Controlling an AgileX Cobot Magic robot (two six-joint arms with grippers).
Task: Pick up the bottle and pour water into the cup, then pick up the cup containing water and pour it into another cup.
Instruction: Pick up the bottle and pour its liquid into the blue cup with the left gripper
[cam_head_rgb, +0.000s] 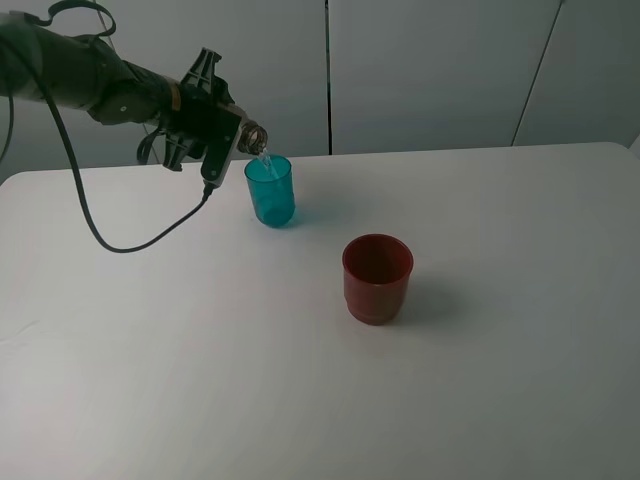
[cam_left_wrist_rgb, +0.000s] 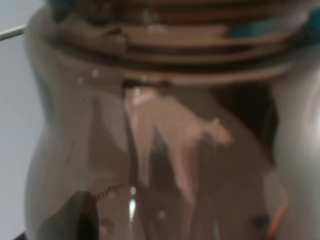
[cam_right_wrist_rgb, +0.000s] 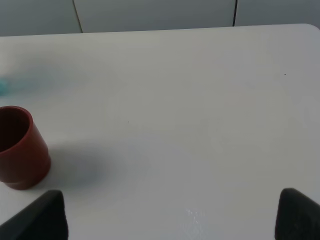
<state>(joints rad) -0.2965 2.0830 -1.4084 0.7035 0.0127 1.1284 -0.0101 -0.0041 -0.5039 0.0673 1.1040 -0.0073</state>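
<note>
Two end effectors show. The left end effector (cam_head_rgb: 213, 135) is clamped on the bottle (cam_head_rgb: 251, 137), which it holds above the surface (cam_head_rgb: 500, 380) and tips steeply, so that only the threaded neck pokes out past the fingers. In the left wrist view the smoky brown wall of the bottle (cam_left_wrist_rgb: 160, 150) fills the frame. The bottle's mouth sits just above the rim of the teal cup (cam_head_rgb: 270, 195), and a thin stream of water (cam_head_rgb: 264, 160) runs down into it. The teal cup stands upright on the surface. The red cup (cam_head_rgb: 377, 280) stands upright too, nearer the camera and to the right, apart from the teal one. The right end effector (cam_right_wrist_rgb: 172, 220), seen only in its own wrist view, has its fingers wide apart above the surface, with the red cup (cam_right_wrist_rgb: 20, 150) off to one side.
</note>
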